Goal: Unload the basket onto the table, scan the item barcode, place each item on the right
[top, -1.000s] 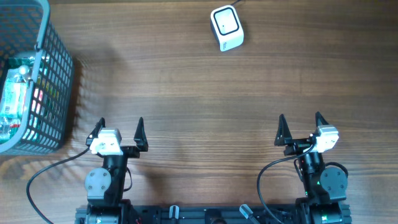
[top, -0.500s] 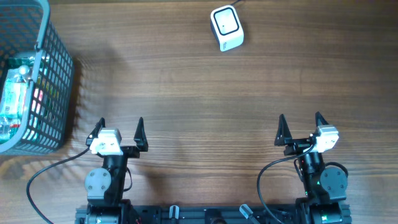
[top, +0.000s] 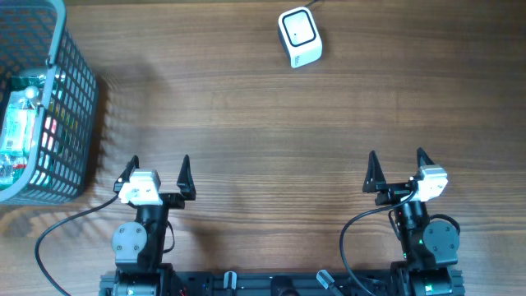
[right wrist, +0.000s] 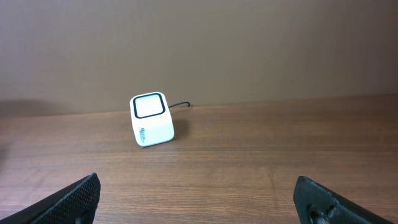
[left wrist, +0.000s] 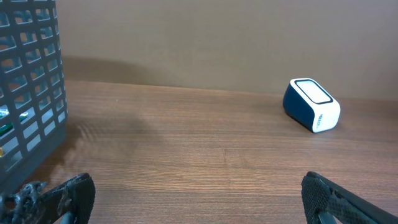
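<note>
1. Far left: a grey mesh basket [top: 76, 123] stands at the left edge of the table [top: 246, 123]. A clear bottle [top: 18, 131] lies inside it along the right wall. This looks to be the item to scan. Something red and green lies beside it, too hidden to name.
2. Near left: the left gripper [top: 159, 164] sits at the near edge, pointing far, its jaws spread wide and holding nothing. It is the arm nearer the basket, so it is probably the one to make the pick. A good pick comes down from above, keeps the fingers off the mesh wall, and closes across the bottle's body rather than its cap.
3. Far centre: a small white scanner [top: 299, 36] sits well apart from the basket, its dark-framed window facing up. The barcode must end up turned toward that window. Where the barcode sits on the bottle cannot be seen.
4. Near right: the right gripper [top: 396, 158] also has its jaws wide and empty. It is best kept clear of the path to the scanner.
</note>
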`<control>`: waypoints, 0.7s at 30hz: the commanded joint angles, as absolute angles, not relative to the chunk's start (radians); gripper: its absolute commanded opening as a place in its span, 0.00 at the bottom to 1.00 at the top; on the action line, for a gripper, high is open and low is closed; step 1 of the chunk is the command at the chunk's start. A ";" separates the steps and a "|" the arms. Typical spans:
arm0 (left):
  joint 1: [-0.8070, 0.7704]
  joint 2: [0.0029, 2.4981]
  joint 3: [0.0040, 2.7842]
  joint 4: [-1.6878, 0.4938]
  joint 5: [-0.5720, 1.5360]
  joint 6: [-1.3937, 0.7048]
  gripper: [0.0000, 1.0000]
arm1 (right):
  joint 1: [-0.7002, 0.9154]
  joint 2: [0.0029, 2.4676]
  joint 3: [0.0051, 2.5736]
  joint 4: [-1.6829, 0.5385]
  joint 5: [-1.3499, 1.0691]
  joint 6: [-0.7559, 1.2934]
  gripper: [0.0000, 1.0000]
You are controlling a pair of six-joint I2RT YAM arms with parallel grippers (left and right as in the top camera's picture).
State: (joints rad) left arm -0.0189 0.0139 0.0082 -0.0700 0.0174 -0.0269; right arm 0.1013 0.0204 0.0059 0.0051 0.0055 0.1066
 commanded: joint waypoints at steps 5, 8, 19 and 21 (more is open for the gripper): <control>-0.022 0.014 0.006 -0.076 0.036 -0.011 1.00 | 0.094 0.025 0.005 0.009 0.022 0.097 1.00; -0.022 0.014 0.006 -0.076 0.036 -0.010 1.00 | 0.094 0.025 0.005 0.009 0.022 0.097 1.00; -0.022 0.014 0.007 -0.002 0.073 -0.008 1.00 | 0.094 0.025 0.005 0.009 0.022 0.097 1.00; -0.022 0.014 0.025 0.002 0.095 -0.012 1.00 | 0.094 0.025 0.005 0.009 0.022 0.097 1.00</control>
